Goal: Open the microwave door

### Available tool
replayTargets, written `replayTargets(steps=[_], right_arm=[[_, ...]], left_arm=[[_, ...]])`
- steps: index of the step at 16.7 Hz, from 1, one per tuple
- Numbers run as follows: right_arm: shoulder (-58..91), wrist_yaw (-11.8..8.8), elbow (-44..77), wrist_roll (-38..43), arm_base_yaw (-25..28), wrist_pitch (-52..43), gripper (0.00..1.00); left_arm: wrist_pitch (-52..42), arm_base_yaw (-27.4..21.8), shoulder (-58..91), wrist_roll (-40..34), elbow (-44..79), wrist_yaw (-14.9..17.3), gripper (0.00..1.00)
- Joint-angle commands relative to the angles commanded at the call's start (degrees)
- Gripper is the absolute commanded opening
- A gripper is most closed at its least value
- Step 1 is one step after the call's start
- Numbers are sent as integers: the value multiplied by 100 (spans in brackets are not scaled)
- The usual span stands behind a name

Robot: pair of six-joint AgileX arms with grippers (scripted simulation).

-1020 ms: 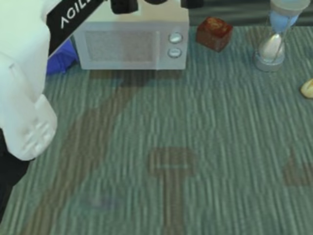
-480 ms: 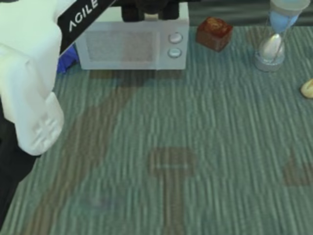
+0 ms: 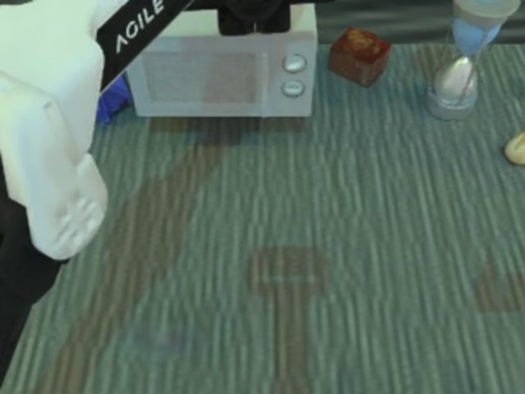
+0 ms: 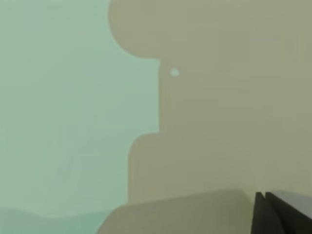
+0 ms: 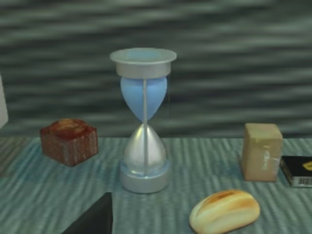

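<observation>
The microwave (image 3: 221, 70) sits at the far edge of the table, left of centre, with its door (image 3: 205, 78) flat shut. The left arm has swung further over the oven's top in the last second, and its gripper (image 3: 254, 16) now hangs above the top edge. I cannot tell whether its claw is spread or pressed together. The door hasn't budged, so the opening hasn't started. The right arm is out of the overhead view, parked near the hourglass (image 5: 144, 124).
</observation>
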Motion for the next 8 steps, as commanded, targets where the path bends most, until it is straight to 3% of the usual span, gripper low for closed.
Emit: replayTargets(steps=[4, 8], right_arm=[[0, 0, 0, 0, 0, 0, 100], [0, 0, 0, 0, 0, 0, 100]], left_arm=[[51, -13, -411, 31, 105, -36, 0], [347, -70, -667, -36, -702, -69, 0]])
